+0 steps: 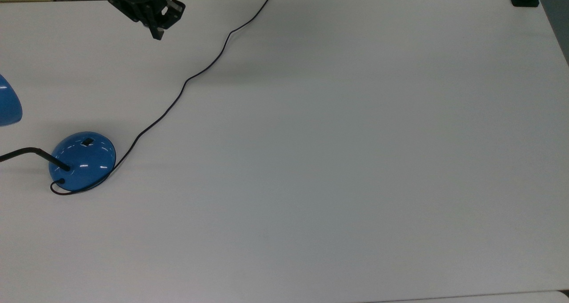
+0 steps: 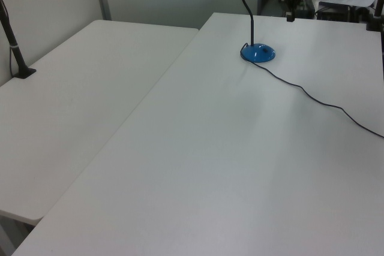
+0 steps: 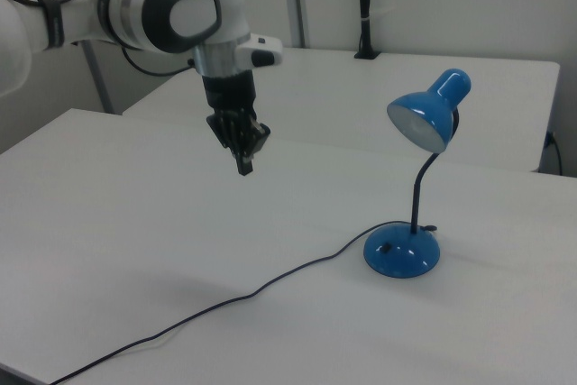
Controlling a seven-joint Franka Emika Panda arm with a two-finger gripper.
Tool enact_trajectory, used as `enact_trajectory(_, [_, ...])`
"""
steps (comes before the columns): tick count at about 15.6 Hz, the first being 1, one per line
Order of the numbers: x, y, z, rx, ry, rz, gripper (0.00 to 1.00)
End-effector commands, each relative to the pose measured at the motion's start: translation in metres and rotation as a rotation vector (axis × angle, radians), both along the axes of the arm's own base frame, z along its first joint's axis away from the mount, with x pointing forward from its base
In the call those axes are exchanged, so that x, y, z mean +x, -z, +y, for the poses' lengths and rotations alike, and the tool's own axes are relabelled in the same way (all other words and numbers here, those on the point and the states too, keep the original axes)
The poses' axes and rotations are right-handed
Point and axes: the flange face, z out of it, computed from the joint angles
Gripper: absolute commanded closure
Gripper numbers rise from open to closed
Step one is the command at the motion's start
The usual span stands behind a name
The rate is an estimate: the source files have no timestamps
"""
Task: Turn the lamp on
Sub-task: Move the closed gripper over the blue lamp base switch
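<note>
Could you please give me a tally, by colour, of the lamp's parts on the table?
Blue: 2 - dome base, shade
Black: 3 - bent arm, switch, cord
Total: 5

Lamp (image 3: 403,254) on table (image 3: 135,259), right view's right.

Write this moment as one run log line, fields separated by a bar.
gripper: shut, above table, empty | lamp: upright, unlit | switch: untouched | cord: on table
</note>
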Motion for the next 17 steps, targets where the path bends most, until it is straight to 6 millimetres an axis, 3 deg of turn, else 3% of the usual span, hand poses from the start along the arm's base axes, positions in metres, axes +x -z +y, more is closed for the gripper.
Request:
enact_trajectory(1, [-0.014,0.016,-0.021,-0.005,0.03,-0.001,1.0])
enact_trajectory(6, [-0.03,0.041,-0.063,0.009,0.108,-0.006,1.0])
enact_trajectory(10, [-0.038,0.079,-0.078,0.01,0.134,-0.025,1.0])
enact_trajectory(13, [-0.032,0.091,-0.09,-0.009,0.148,-0.09,1.0])
enact_trajectory(17, [0.002,0.115,-0.117,-0.038,0.156,-0.182,1.0])
